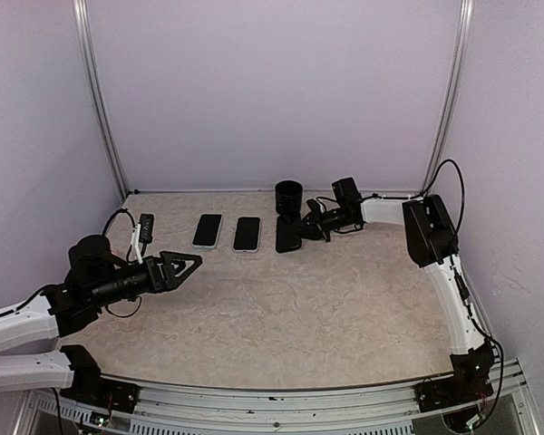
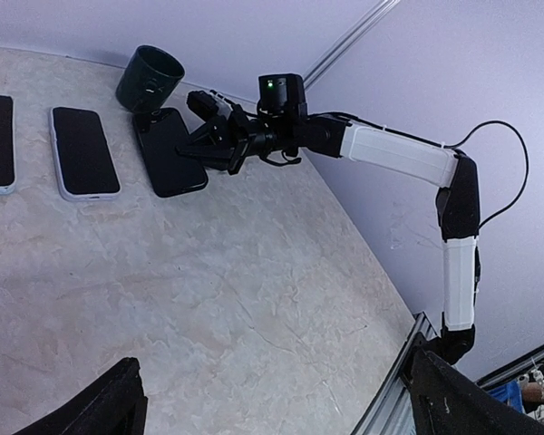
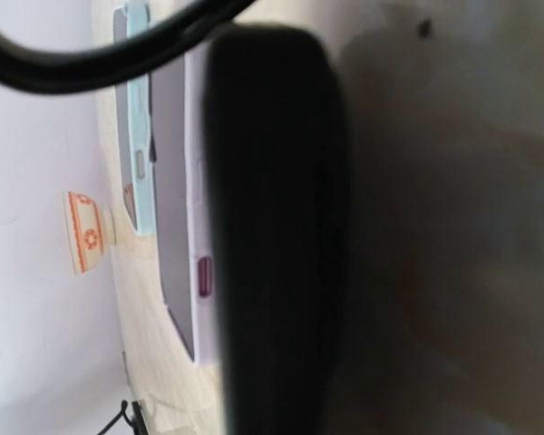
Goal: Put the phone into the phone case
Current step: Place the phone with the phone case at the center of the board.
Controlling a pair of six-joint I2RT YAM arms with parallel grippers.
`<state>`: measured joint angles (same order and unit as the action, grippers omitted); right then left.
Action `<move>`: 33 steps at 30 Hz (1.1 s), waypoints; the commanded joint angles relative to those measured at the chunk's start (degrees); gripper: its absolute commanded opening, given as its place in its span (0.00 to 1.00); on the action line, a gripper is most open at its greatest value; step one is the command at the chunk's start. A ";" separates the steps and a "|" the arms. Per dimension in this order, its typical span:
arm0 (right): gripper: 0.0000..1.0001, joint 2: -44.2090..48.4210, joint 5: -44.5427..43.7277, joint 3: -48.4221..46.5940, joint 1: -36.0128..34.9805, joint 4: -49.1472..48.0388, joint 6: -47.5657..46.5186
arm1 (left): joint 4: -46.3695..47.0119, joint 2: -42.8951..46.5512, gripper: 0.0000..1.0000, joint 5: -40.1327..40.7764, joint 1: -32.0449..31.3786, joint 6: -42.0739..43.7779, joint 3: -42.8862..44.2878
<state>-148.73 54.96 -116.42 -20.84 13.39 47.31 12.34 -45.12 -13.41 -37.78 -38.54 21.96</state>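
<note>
Beside the dark cup (image 1: pixel 288 193), right fingers (image 1: pixel 304 225) pinch the black phone (image 2: pixel 172 149) (left fingers (image 1: pixel 183 257) spread).

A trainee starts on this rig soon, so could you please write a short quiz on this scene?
1. True or false: the left claw is open and holds nothing.
2. Fill in: seen from the arms' bases, the dark cup stands on the black phone's ___ side.
3. The right claw is shut on: A the dark cup, B the black phone, C nothing.
Key: 1 true; 2 far; 3 B.
</note>
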 commanded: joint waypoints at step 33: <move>0.13 0.24 5.12 -1.34 3.43 5.13 -2.84 | 3.74 -0.70 0.99 -0.31 0.43 -1.03 -1.65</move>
<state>-148.73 59.92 -114.78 -18.44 15.29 47.00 13.69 -45.43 -13.08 -37.78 -39.24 20.82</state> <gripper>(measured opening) 0.100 0.990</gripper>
